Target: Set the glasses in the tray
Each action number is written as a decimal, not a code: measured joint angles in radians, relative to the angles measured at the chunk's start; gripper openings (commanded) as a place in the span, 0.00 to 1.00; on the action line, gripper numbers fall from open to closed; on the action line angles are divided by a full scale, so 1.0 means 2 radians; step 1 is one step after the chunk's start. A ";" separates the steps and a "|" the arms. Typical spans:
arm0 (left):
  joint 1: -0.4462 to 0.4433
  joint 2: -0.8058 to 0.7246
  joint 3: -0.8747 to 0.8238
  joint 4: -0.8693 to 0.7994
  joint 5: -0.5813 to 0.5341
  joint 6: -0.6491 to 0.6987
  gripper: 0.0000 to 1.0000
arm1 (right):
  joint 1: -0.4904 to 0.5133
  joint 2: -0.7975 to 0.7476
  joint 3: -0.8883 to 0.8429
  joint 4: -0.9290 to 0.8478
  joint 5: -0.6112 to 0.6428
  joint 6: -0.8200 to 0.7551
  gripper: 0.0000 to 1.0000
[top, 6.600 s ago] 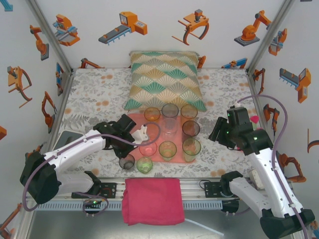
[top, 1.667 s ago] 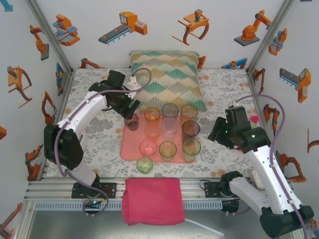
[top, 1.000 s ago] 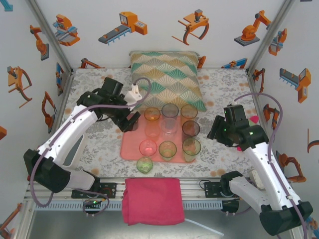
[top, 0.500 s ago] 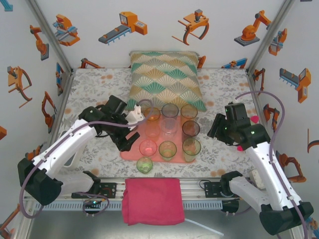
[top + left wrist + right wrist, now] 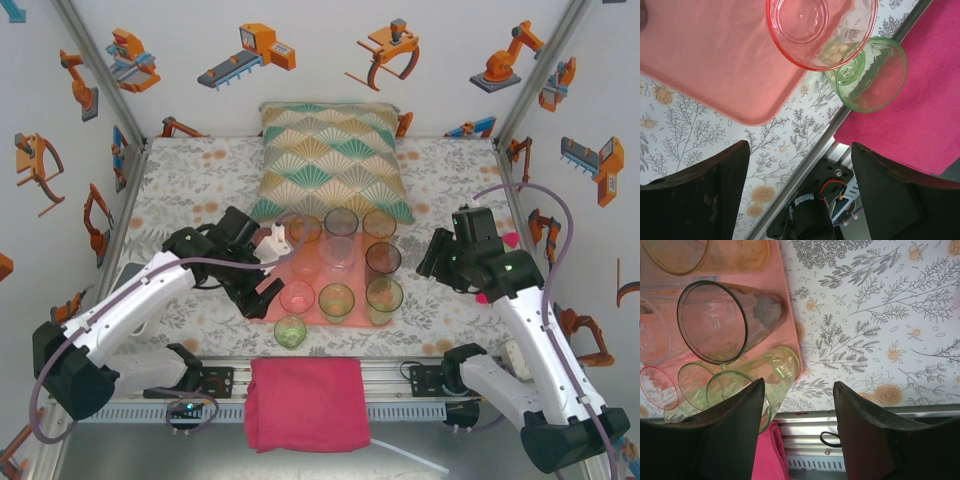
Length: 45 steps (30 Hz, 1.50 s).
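Note:
The salmon-pink tray (image 5: pixel 318 274) lies mid-table with several glasses on it, among them an amber one (image 5: pixel 305 230), a smoky one (image 5: pixel 341 222), a pink one (image 5: pixel 297 297) and a green one (image 5: pixel 336 300). One green glass (image 5: pixel 290 331) stands off the tray, on the tablecloth just in front of it. My left gripper (image 5: pixel 258 296) hovers open and empty over the tray's near left corner. In the left wrist view the pink glass (image 5: pixel 820 30) and the loose green glass (image 5: pixel 872 75) lie ahead of the left gripper (image 5: pixel 797 195). My right gripper (image 5: pixel 431 262) stands open and empty right of the tray; its wrist view shows a dark glass (image 5: pixel 715 322).
A folded magenta cloth (image 5: pixel 305 402) lies over the table's near rail. A fan-patterned cushion (image 5: pixel 330 160) rests behind the tray. Flowered tablecloth (image 5: pixel 180 190) spreads to the left and right of the tray. The tray's right rim (image 5: pixel 790 315) runs beside the right gripper (image 5: pixel 797 435).
My left arm has swung from the tray's back left corner toward me, to its near left corner, with jaws now open. The right arm has hardly moved.

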 measured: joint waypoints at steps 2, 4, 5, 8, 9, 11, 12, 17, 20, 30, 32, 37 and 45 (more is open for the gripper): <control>-0.006 -0.001 -0.007 0.005 0.000 -0.001 0.76 | 0.000 0.000 0.001 0.000 -0.002 0.000 0.54; -0.015 -0.001 -0.015 0.009 -0.001 -0.001 0.76 | 0.000 -0.001 0.004 0.000 -0.006 -0.001 0.54; -0.020 -0.001 -0.020 0.010 -0.001 -0.001 0.76 | 0.000 -0.003 0.006 0.000 -0.009 -0.001 0.54; -0.031 -0.001 -0.027 0.011 -0.002 -0.001 0.76 | 0.000 -0.009 0.009 0.000 -0.015 -0.002 0.54; -0.034 -0.001 -0.028 0.011 -0.002 -0.001 0.76 | 0.000 -0.011 0.010 0.000 -0.015 -0.002 0.54; -0.039 -0.001 -0.028 0.013 -0.002 -0.001 0.76 | 0.000 -0.013 0.012 -0.001 -0.015 -0.002 0.54; -0.041 -0.001 -0.028 0.014 -0.002 -0.001 0.76 | 0.000 -0.014 0.014 -0.001 -0.015 -0.002 0.54; -0.059 0.000 -0.028 0.024 -0.004 -0.004 0.76 | 0.000 -0.011 0.017 -0.002 -0.015 -0.001 0.54; -0.073 0.006 -0.026 0.033 -0.009 -0.011 0.76 | 0.000 -0.011 0.020 -0.004 -0.011 0.002 0.54; -0.111 0.048 -0.021 0.066 -0.046 -0.044 0.67 | 0.000 -0.013 0.023 -0.004 -0.001 0.014 0.54; -0.112 0.059 -0.019 0.071 -0.053 -0.054 0.65 | 0.000 -0.013 0.023 -0.004 0.000 0.016 0.54; -0.117 0.077 -0.018 0.080 -0.070 -0.072 0.63 | 0.000 -0.015 0.023 -0.008 0.003 0.019 0.54; -0.124 0.089 -0.018 0.089 -0.078 -0.091 0.56 | 0.000 -0.016 0.023 -0.010 0.012 0.020 0.54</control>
